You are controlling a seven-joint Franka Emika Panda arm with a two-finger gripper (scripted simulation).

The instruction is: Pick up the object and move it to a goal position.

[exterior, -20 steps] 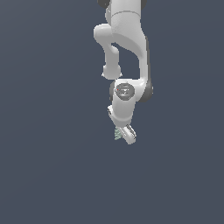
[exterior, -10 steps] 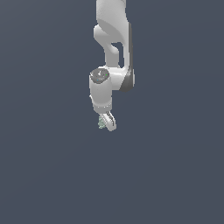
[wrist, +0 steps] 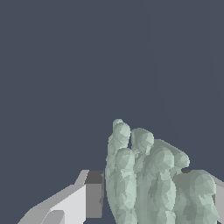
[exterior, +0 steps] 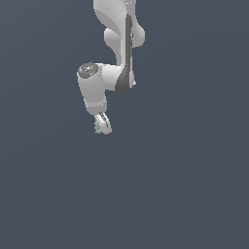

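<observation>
The object (wrist: 148, 179) is a pale grey-green ridged lump that fills the space between my fingers in the wrist view. One white finger with a dark pad (wrist: 92, 194) presses against its side; the other finger shows only as a sliver at the frame's edge. In the exterior view the white arm hangs down from above, and my gripper (exterior: 101, 125) is shut on the object (exterior: 97, 128), which peeks out as a small greenish speck at the fingertips. Both are held in the air, left of the exterior view's centre.
A plain dark blue-grey background surrounds the arm in both views. No other objects, edges or goal marker show.
The arm has swung toward the exterior view's left over the last second, carrying the object with it. The gripper has stayed shut on it.
</observation>
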